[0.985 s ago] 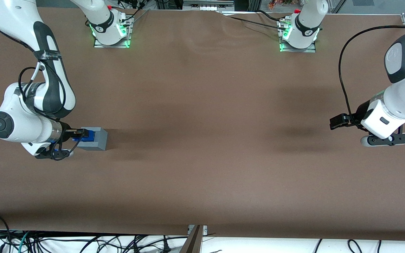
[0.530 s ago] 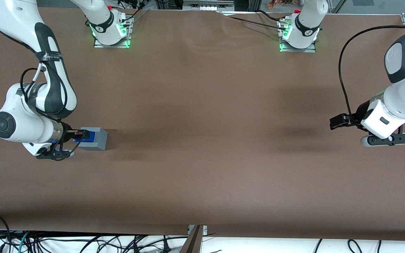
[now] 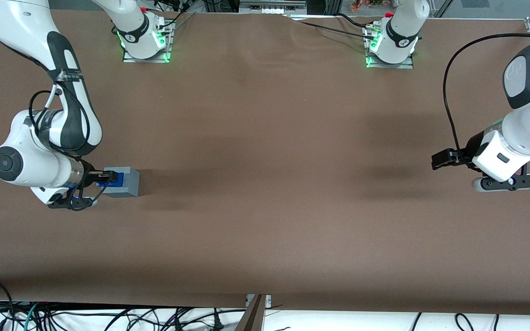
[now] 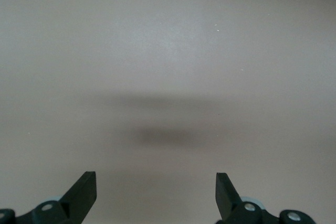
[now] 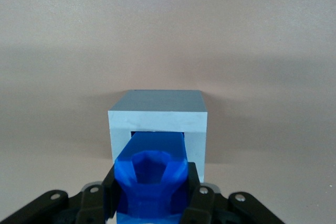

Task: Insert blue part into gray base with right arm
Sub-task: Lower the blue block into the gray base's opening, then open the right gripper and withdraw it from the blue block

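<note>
1. Blue part (image 5: 153, 179) sits clamped between the fingers of the right arm's gripper (image 3: 108, 176), low over the table (image 3: 265, 193) at the working arm's end.
2. Its long axis runs upright, straight down from the claw into the gray base (image 5: 158, 129), whose recess faces the gripper; the nose looks already inside the opening.
3. How deep it reaches is hidden by the base's walls, and the fingertips are partly cut off.
</note>
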Robot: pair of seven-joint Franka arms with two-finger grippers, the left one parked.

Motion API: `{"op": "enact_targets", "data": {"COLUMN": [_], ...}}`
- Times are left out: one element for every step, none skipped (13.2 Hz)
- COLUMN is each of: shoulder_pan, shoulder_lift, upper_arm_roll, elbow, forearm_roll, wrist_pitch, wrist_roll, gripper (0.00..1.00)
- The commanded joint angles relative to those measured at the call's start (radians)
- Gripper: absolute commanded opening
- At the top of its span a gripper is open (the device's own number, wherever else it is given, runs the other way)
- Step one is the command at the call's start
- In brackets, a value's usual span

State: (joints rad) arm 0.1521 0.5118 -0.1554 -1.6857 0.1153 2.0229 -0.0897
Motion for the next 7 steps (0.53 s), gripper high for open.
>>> {"op": "enact_targets", "data": {"shoulder_pan": [0.004, 0.004, 0.004, 0.006, 0.006, 0.006, 0.006], "shoulder_lift": [0.016, 0.019, 0.019, 0.017, 0.017, 0.017, 0.016], "upper_arm_roll": [-0.004, -0.003, -0.003, -0.003, -0.003, -0.003, -0.003], "elbow": [-0.012, -0.011, -0.011, -0.008, -0.006, -0.006, -0.005], "forearm_roll": [0.01, 0.01, 0.01, 0.01, 0.01, 0.01, 0.01], "wrist_pitch": [0.049, 0.05, 0.05, 0.05, 0.05, 0.048, 0.046], "wrist_roll": [0.013, 0.031, 0.039, 0.045, 0.05, 0.05, 0.054], "gripper": [0.55, 0.94, 0.99, 0.99, 0.99, 0.99, 0.99]}}
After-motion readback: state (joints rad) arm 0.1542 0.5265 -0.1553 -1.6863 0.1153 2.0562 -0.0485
